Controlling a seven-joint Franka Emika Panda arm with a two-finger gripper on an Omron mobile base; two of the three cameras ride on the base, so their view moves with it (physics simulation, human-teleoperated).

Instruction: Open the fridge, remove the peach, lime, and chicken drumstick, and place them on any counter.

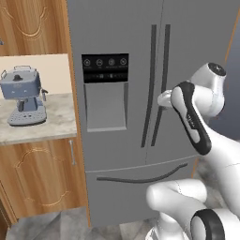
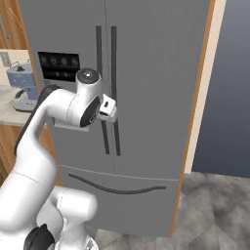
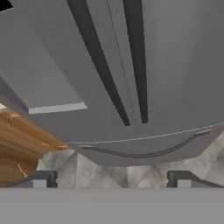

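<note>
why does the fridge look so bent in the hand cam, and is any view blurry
Hand view: tilted close-up skews the tall grey double-door fridge, handles slanting, drawer edge curving. Left and right base views: soft render, flat even light, no glare; fridge edges near straight.

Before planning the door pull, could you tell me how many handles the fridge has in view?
3: two vertical handles, left door handle and right door handle, flank the centre seam; one curved drawer handle crosses the bottom drawer.

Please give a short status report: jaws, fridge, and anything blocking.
Gripper open, jaws wide, holding nothing, aimed at the door handles. Fridge shut, both doors closed. Nothing in the way in front of the doors.
</note>
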